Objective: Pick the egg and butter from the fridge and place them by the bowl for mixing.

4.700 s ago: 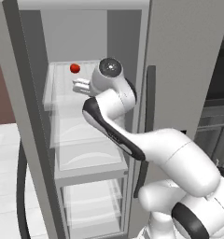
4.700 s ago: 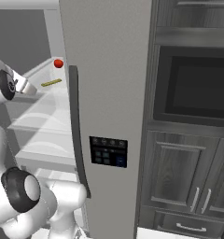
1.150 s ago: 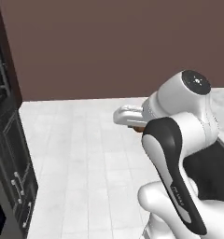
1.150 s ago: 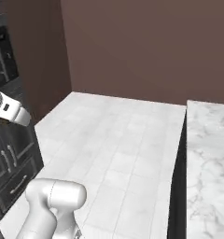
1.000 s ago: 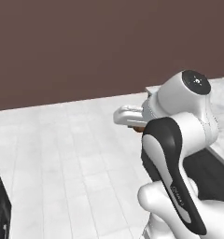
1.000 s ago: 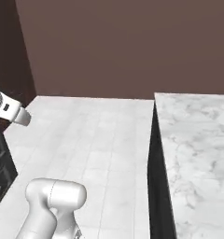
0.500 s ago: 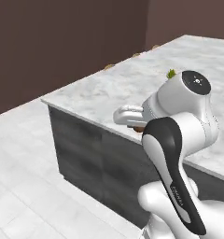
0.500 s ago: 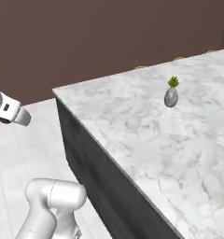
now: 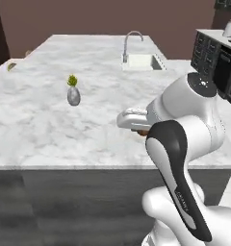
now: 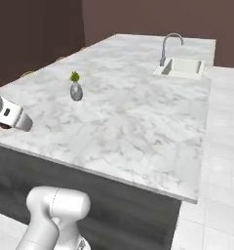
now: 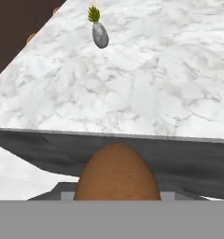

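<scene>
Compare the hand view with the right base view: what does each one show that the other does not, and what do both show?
The hand view alone shows the brown egg close up, held in the claw, in front of the counter's dark side. The right base view alone shows the sink with its curved faucet at the far end, and the pale floor beside the island. Both show the marble counter and the small grey vase with a green sprig.

The claw hides the egg's lower end at the bottom of the hand view.
</scene>
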Available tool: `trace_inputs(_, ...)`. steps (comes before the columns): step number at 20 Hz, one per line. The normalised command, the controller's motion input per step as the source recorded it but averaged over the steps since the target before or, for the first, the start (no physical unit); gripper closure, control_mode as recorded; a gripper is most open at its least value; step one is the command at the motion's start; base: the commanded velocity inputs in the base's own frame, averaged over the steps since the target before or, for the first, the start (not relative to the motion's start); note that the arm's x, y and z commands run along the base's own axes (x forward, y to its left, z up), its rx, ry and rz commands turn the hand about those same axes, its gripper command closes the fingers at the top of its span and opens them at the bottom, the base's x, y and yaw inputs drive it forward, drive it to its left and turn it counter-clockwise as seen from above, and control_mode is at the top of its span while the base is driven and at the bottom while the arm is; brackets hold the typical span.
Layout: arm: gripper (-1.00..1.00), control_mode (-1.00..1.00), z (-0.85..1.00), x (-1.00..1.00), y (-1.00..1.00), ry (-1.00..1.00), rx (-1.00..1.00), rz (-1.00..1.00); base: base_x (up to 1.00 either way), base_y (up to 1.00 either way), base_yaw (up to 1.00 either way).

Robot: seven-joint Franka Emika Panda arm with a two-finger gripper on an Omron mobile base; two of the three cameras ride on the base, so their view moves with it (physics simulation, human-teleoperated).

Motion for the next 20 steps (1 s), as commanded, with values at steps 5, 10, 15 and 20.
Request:
trace_inputs(5,1.0,1.0,0.0,0.0,0.0,0.0,0.0,0.0,0.0,0.07,-0.94)
trace_inputs(10,1.0,1.0,0.0,0.0,0.0,0.0,0.0,0.0,0.17,-0.06,-0.62)
trace_inputs(15,1.0,1.0,0.0,0.0,0.0,0.0,0.0,0.0,0.28,-0.19,-0.45)
trace_inputs(20,1.0,1.0,0.0,0.0,0.0,0.0,0.0,0.0,0.46,-0.24,-0.3)
